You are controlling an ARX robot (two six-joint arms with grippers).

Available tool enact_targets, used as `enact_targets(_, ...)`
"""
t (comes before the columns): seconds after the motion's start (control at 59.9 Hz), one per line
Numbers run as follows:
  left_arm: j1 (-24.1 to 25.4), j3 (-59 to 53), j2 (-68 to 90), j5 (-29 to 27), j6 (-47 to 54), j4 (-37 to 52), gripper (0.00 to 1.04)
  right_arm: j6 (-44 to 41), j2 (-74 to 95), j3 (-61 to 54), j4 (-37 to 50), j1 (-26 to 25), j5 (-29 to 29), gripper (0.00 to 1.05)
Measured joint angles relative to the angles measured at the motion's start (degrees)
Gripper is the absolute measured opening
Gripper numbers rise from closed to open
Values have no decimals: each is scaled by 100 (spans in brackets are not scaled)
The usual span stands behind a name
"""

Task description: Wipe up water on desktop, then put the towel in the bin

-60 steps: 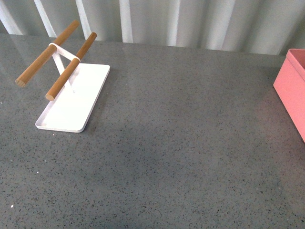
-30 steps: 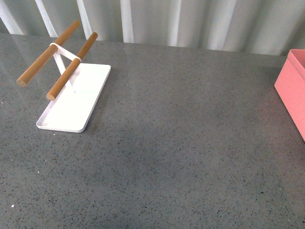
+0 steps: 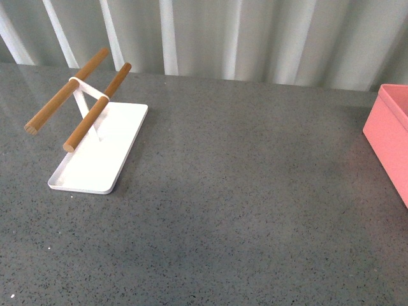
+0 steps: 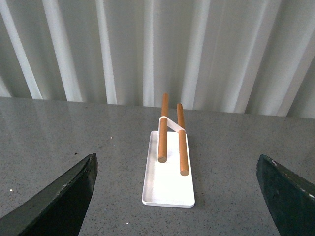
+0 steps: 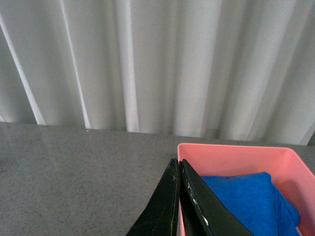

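We found the towel point(image 5: 246, 196) bunched inside the bin point(image 5: 231, 153) at the tabletop's point(image 3: 255, 191) right edge. Left end effector point(image 4: 177, 196) was spread wide; right end effector point(image 5: 181, 196) was closed, empty.

Backdrop is a pale grey-white curtain point(image 3: 255, 38), hanging in vertical folds across the full width behind the desk point(image 3: 242, 210). Folds catch light unevenly: bright white ridges, greyer troughs. Desk surface is dark grey, stone-like, fine light and dark speckle, and runs right up to the curtain's lower edge. Lighting is soft and diffuse, no hard shadows. Faint pale sheen on the surface near the back edge. No wall, floor or window visible from any view.
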Motion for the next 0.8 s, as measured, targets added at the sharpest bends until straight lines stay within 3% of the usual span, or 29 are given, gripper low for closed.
enact_targets(0.25, 0, 0, 0, 2, 2, 0, 98, 17, -962, -557, -444, 251, 282, 3)
enact_targets(0.3, 0, 0, 0, 2, 0, 0, 98, 22, -1167, -640, -570, 461, 603, 3)
enact_targets(0.384, 0, 0, 0, 2, 0, 0, 98, 20, -1355, -839, -472, 658, 636, 3)
enact_targets(0.801, 0, 0, 0, 2, 0, 0, 98, 26, -2948, -1091, -1779, 682, 669, 3)
